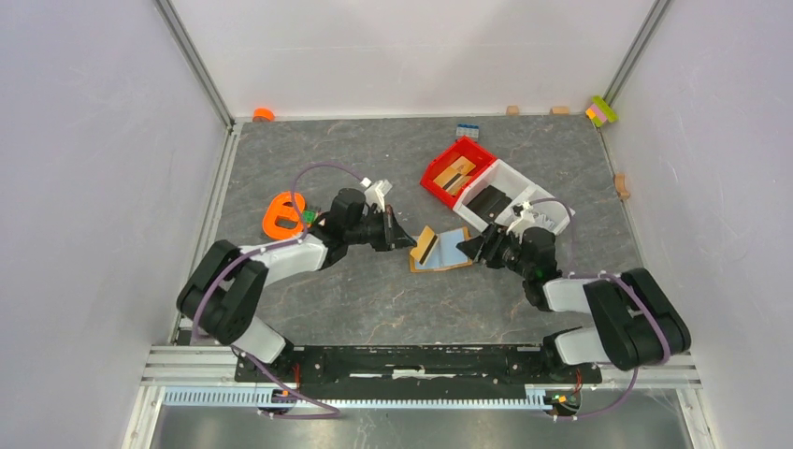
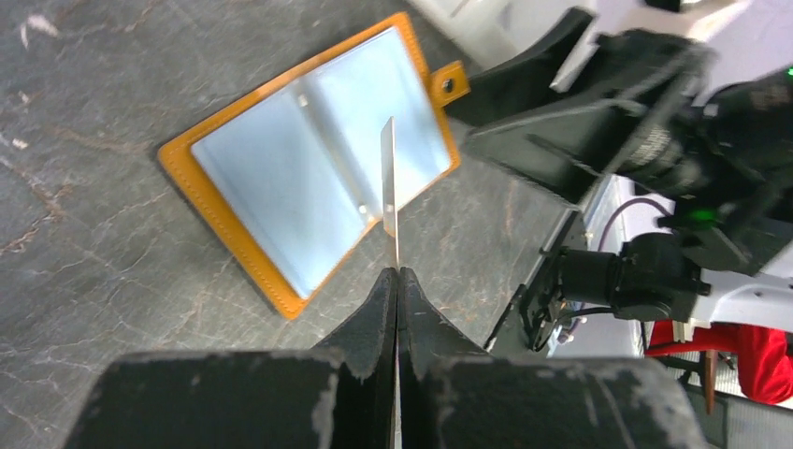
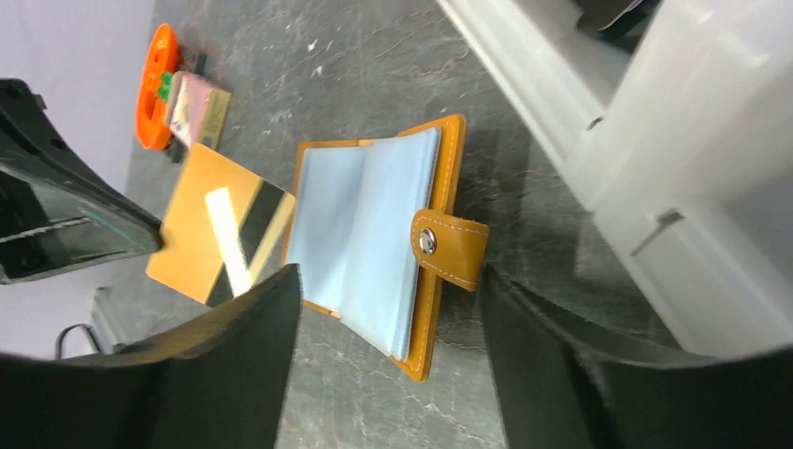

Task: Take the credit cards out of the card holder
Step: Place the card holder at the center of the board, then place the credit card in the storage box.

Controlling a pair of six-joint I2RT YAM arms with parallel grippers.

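The left gripper (image 2: 397,276) pinches 1 gold card (image 3: 220,229) at the open card holder's (image 3: 365,234) left edge; the right gripper (image 3: 388,290) gapes wide.

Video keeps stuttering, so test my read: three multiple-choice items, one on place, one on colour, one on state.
1. The open orange leather card holder lies: A at the grey stone-look table's far-left corner; B mid-table, between the pincers; C at the near edge.
2. The thin plastic card in the left pincer is: A blue; B green; C orange-gold, dark-striped.
3. The right pincer is: A open, empty; B shut on the card; C shut on the holder.
Answers: B, the top view shows it between them; C, the right wrist view shows its face; A, its fingers stand apart over the holder.
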